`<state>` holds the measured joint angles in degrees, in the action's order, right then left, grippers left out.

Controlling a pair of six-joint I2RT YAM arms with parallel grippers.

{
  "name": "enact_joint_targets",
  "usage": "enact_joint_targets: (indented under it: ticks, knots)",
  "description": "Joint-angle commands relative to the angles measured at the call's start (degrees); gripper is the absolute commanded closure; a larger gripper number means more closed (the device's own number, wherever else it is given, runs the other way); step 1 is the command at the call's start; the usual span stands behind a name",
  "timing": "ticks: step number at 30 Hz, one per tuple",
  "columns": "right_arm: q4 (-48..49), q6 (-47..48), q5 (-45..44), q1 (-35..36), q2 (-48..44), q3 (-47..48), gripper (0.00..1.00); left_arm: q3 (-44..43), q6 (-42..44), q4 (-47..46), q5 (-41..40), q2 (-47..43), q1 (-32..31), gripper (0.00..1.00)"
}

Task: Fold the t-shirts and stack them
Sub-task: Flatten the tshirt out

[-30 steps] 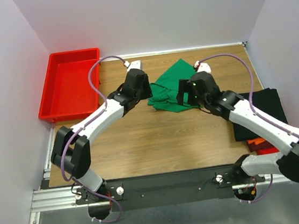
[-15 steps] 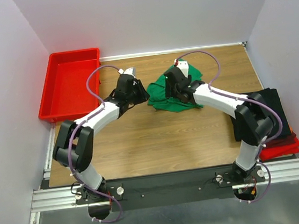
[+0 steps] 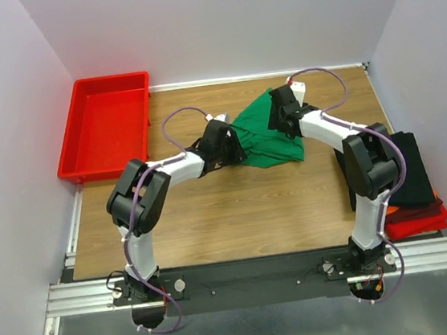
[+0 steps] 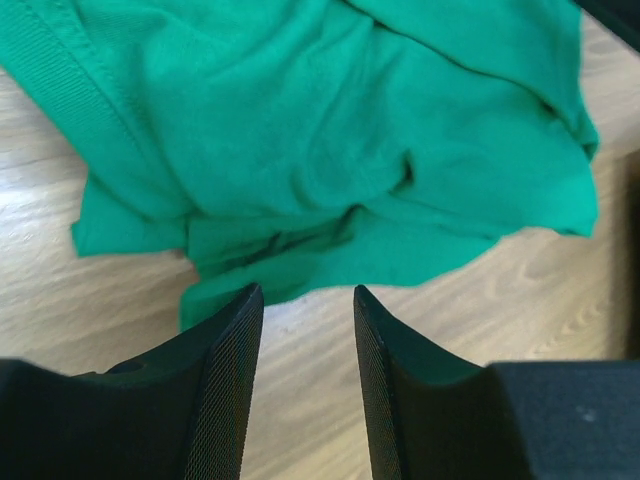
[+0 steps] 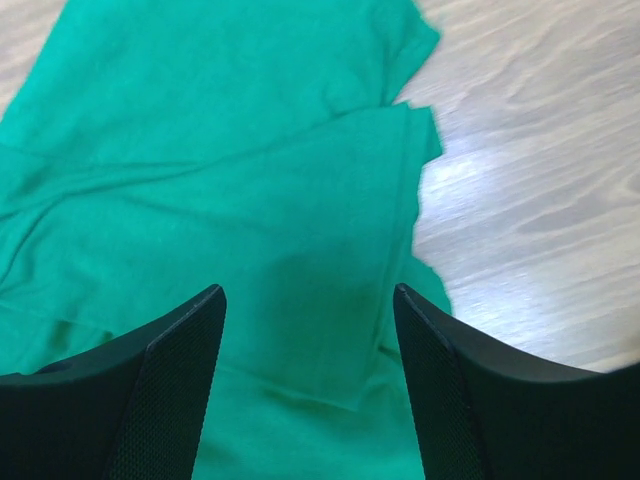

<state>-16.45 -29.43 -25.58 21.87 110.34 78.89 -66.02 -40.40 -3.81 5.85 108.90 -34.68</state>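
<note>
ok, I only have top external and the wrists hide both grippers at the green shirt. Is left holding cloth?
Observer: No. In the left wrist view the left gripper is open, with bare table between its fingers and the green t-shirt hem just ahead of the tips.
Operator: And right?
Observer: Its wrist view shows the right gripper open wide above flat cloth, nothing pinched.
Operator: Any edge there to grab?
Observer: Yes, the edge of one cloth layer runs down between its fingers.
</note>
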Motion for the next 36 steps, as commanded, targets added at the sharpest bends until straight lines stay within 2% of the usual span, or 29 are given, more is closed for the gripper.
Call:
enact_joint_targets:
  ticks: [1,9,10,13,14,17,22,26,31,36]
  knots:
    - [0.9,1.0,2.0,1.0,2.7,-0.5,0.24,-2.5,-1.6,-0.5,-4.3,3.0,-0.7,0.51]
    - [0.8,0.5,1.8,0.9,5.8,0.3,0.27,-3.5,-2.4,1.3,-10.1,5.1,-0.7,0.59]
    - [0.8,0.5,1.6,0.9,6.1,0.3,0.35,-3.7,-2.2,1.8,-10.7,5.4,-0.7,0.67]
    - [0.8,0.2,1.6,0.5,6.0,0.2,0.49,-4.1,-2.0,2.8,-11.3,5.8,-0.6,0.79]
    - [0.8,0.1,1.5,0.2,5.8,0.2,0.6,-4.1,-1.9,3.2,-12.0,5.7,-0.6,0.89]
    - [0.8,-0.3,0.9,-0.2,3.8,-0.1,0.76,-4.1,-1.3,5.0,-13.0,4.0,-0.1,1.0]
    - [0.7,-0.1,0.8,-1.0,-1.0,-0.5,0.94,-1.9,-1.1,6.0,-13.6,-2.8,2.7,1.0]
    - [0.3,0.2,1.6,-1.4,-4.7,-0.9,1.0,-0.5,-0.7,6.9,-12.4,-7.5,5.2,1.0]
    - [-0.4,0.2,2.3,-1.7,-10.5,-1.3,1.0,0.5,0.4,7.5,-12.1,-14.0,7.6,1.0]
    - [-2.0,0.4,2.6,-1.6,-16.0,0.0,0.99,-1.0,3.1,7.2,-8.0,-12.2,7.5,1.0]
